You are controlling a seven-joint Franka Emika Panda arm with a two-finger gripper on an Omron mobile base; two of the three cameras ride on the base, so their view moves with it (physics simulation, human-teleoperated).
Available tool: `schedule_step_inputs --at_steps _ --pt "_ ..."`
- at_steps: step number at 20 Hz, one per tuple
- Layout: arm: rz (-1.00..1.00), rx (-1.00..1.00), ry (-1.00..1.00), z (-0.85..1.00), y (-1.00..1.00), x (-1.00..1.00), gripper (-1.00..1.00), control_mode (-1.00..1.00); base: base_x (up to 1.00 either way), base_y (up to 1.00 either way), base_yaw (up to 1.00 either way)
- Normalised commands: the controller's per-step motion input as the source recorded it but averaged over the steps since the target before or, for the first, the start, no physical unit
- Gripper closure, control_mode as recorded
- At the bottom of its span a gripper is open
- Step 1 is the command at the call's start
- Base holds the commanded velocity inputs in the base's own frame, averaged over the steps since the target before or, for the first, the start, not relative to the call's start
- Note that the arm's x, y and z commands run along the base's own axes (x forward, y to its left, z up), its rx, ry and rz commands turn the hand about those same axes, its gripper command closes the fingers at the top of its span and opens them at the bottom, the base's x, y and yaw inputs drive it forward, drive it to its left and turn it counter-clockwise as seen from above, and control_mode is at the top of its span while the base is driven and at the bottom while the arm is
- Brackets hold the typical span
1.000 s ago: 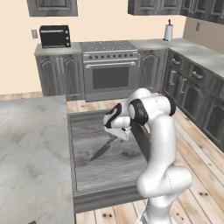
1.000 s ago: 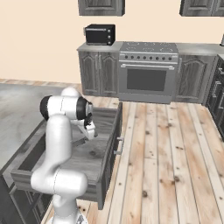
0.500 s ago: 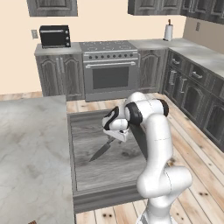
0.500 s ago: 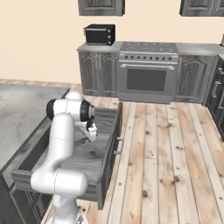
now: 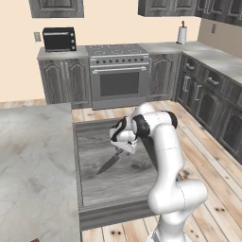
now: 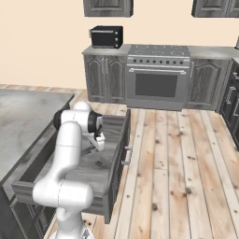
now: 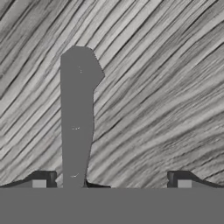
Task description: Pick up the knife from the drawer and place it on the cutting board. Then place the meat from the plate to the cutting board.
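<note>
The wide drawer (image 5: 118, 182) stands pulled out, its grey wood-grain floor bare around the knife (image 5: 109, 163). The knife lies diagonally, its dark blade pointing toward the near left. My gripper (image 5: 124, 142) reaches down into the drawer over the knife's handle end, jaws open. In the hand view the knife (image 7: 76, 118) runs up from between my fingertips (image 7: 43, 179), much closer to the left one, and the gripper (image 7: 111, 179) holds nothing. From the right the gripper (image 6: 99, 140) hangs low inside the drawer (image 6: 116, 170). The cutting board, the plate and the meat are out of view.
A grey marble counter (image 5: 33, 160) borders the drawer on the left. Behind it stand a stove (image 5: 118, 71), dark cabinets (image 5: 212, 99), a black toaster oven (image 5: 59, 38) and a paper towel roll (image 5: 182, 34). Wooden floor (image 6: 177, 158) lies right of the drawer.
The hand has sunk lower into the drawer, closer to the knife. The jaws stayed open and the knife has not moved.
</note>
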Motion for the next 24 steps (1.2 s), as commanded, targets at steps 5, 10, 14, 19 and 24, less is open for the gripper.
schedule_step_inputs --at_steps 5,10,14,19,24 --pt "0.0 0.0 0.0 -0.19 0.0 0.22 -1.0 -1.0 0.0 0.0 0.0" --pt "0.0 0.0 0.0 -0.13 0.06 0.2 -1.0 -1.0 0.0 0.0 0.0" --pt "0.0 0.0 0.0 -0.1 0.05 0.16 -1.0 -1.0 0.0 0.0 0.0" --pt "0.0 0.0 0.0 -0.1 0.06 0.08 -1.0 -1.0 0.0 0.0 0.0" --pt "0.0 0.0 0.0 -0.23 0.0 0.04 -1.0 -1.0 0.0 0.0 0.0"
